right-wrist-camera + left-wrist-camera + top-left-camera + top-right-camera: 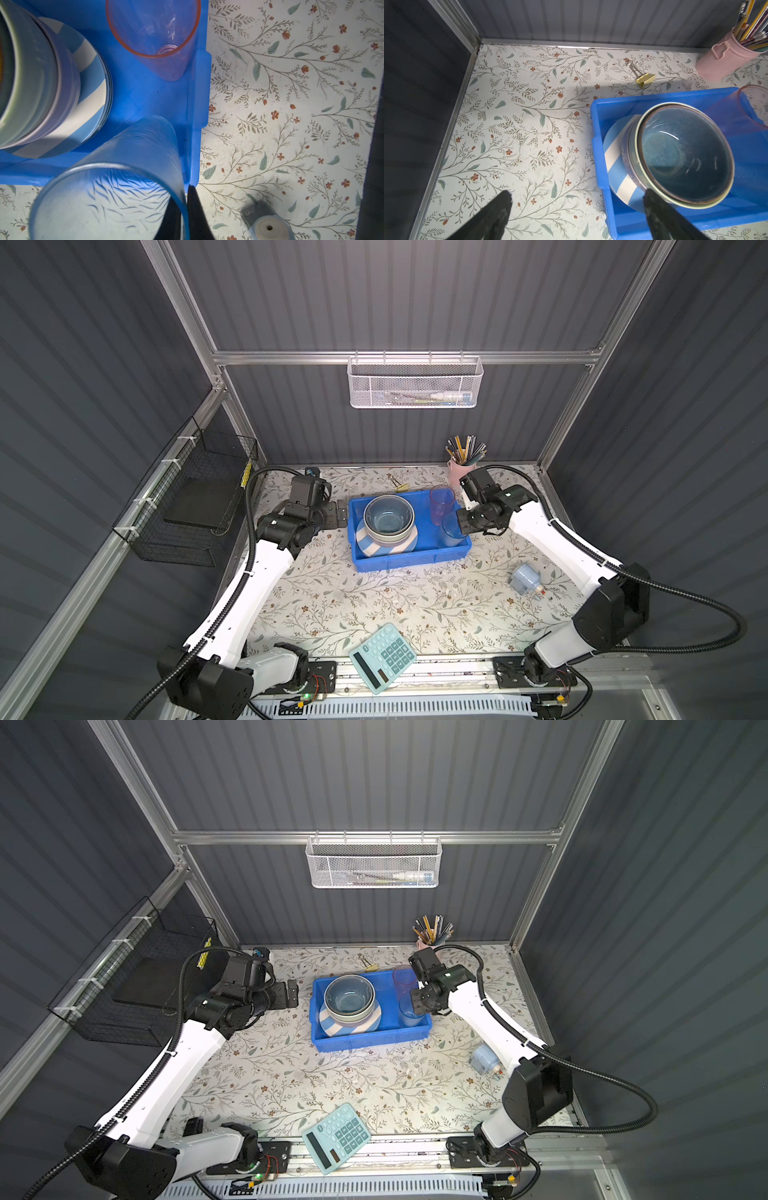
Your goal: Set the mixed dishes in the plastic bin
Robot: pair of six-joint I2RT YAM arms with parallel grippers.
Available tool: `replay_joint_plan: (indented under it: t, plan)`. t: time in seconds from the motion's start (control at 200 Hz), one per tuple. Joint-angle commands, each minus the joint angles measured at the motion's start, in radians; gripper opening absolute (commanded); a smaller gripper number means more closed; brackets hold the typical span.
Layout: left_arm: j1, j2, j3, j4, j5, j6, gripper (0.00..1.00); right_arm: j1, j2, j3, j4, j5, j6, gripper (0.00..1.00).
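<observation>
The blue plastic bin [409,561] sits mid-table at the back. Inside it, a dark-blue bowl [388,515] nests in a pale-green bowl [27,83] on a blue-white striped plate [368,546]. A pink tumbler [441,504] stands upright in the bin's far right corner. My right gripper [182,195] is shut on the rim of a translucent blue tumbler [451,531], one finger inside the wall and one outside. The tumbler's base is low in the bin's near right corner. My left gripper [338,512] is open and empty, just outside the bin's left wall.
A pink cup of pencils [459,472] stands behind the right arm. A yellow binder clip [400,487] lies behind the bin. A small pale-blue object [525,578] lies at the right and a mint calculator [382,657] at the front edge. A black wire basket [191,506] hangs on the left wall.
</observation>
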Motion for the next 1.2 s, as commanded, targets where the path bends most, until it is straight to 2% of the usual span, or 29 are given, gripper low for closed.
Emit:
replay_joint_plan:
  t: [0.0,0.891,0.996,1.196]
  plan:
    - [0.020,-0.024,-0.019,0.013,0.021,0.011,1.00,-0.001,0.011,0.030,-0.033,0.019,-0.011,0.07]
    - [0.060,-0.004,-0.071,0.041,0.029,0.028,1.00,-0.002,0.100,-0.003,-0.039,0.069,-0.001,0.15]
    - [0.063,0.004,-0.077,0.050,0.031,0.030,1.00,-0.001,0.081,-0.008,-0.032,0.061,0.000,0.18]
    - [0.071,0.009,-0.094,0.074,0.026,0.032,1.00,-0.001,0.041,0.002,-0.027,0.053,0.000,0.35]
